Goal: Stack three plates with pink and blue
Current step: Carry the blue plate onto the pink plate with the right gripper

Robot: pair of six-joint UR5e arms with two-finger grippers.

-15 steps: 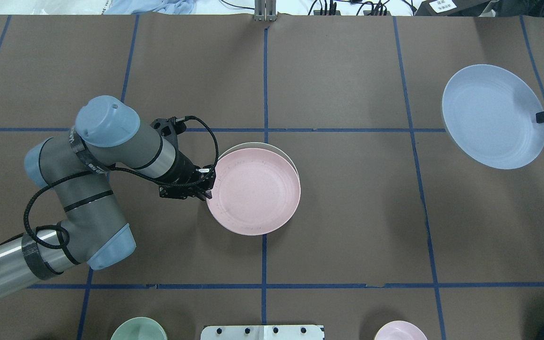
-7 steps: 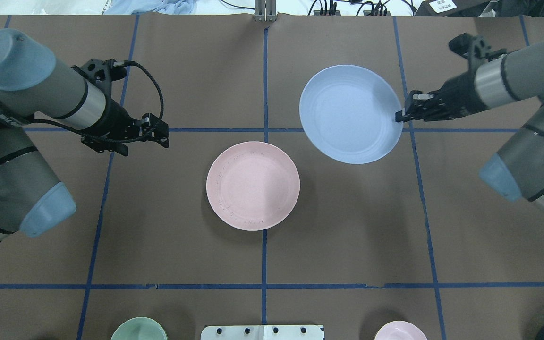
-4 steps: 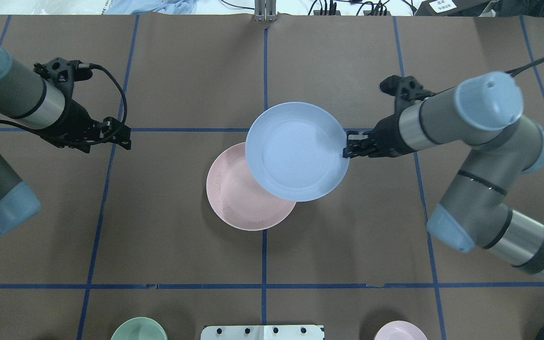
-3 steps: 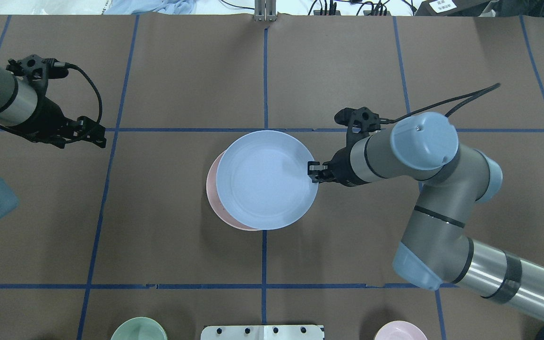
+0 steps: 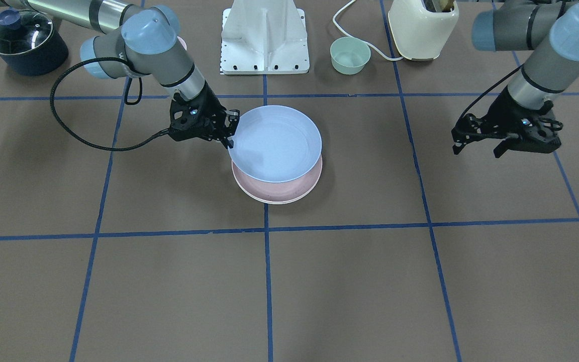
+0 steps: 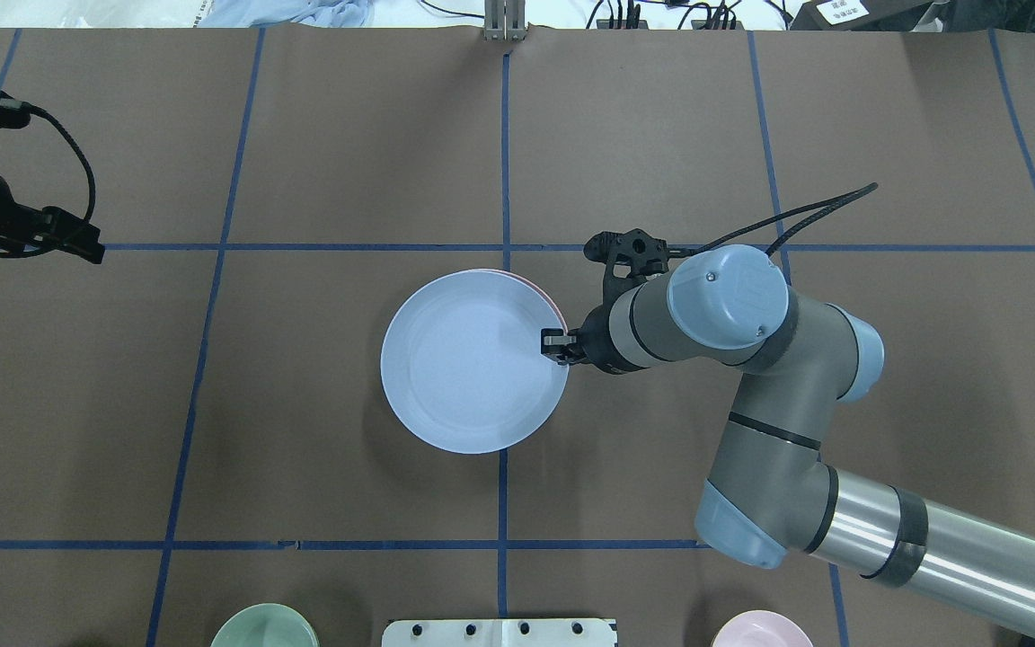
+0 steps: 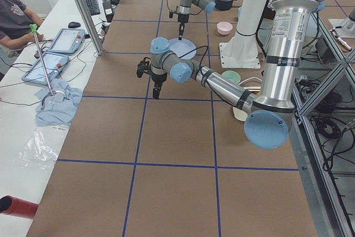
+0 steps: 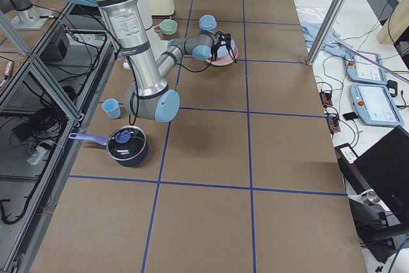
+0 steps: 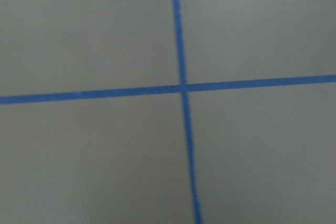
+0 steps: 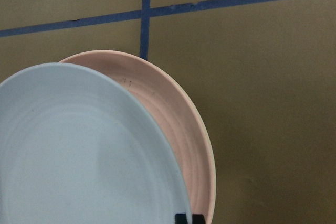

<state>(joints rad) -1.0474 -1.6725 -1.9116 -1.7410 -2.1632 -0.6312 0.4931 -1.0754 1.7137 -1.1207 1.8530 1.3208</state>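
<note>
Brown paper over the table (image 5: pixel 360 281) with blue tape marking out a grid, and the action is right by the centre crossing. The blue plate (image 5: pixel 275 143) is sitting over the pink plate (image 5: pixel 279 190), not quite centred, so a pink crescent peeks out on the operators' side in the front view and along one edge in the right wrist cam. The right gripper (image 5: pixel 230 141) is clamped on the blue plate's rim from the side. That makes sense to me: a flat plate gives you nothing else to pinch, and an edge grip lets it be lowered flat onto the one below. I honestly can't tell whether blue is touching pink yet or just hovering above it. It looks a bit tipped up on the gripper side. The cream-white plate I can't clearly make out; if it's in the pile, it's hidden under the pink. My guess is this is the final placement, and it needs a small nudge to line up the rims before letting go. The left gripper (image 5: pixel 500 146) hangs well off to its own side, nothing in it, its jaws wide open. A mint-green bowl (image 5: pixel 350 55) sits back near the robot's base.
</note>
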